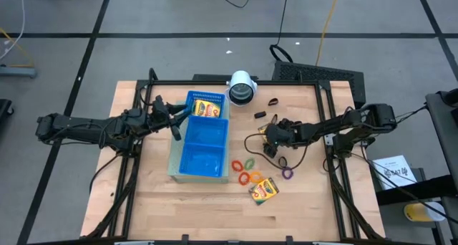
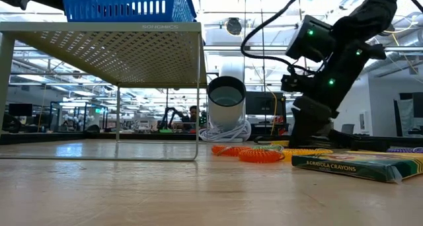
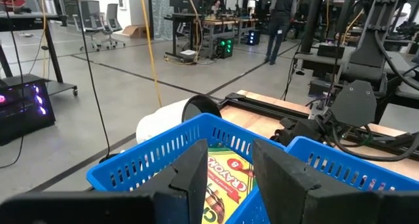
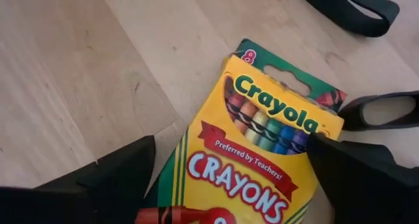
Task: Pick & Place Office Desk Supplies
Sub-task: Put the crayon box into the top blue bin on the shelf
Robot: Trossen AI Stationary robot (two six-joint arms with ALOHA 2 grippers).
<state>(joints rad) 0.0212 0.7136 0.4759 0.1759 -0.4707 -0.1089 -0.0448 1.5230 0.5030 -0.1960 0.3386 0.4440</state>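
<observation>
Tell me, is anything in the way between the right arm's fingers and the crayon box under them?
Nothing visible. The right gripper is open, one finger on each side of the crayon box, with two black bands on the table beside it.

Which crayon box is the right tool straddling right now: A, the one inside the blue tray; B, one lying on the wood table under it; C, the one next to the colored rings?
B: the right tool stands open either side of a crayon box lying flat on the wood table.

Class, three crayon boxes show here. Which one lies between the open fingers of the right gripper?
The crayon box on the table under the right gripper. The second crayon box lies in the blue tray; the third lies beside the coloured rings.
</observation>
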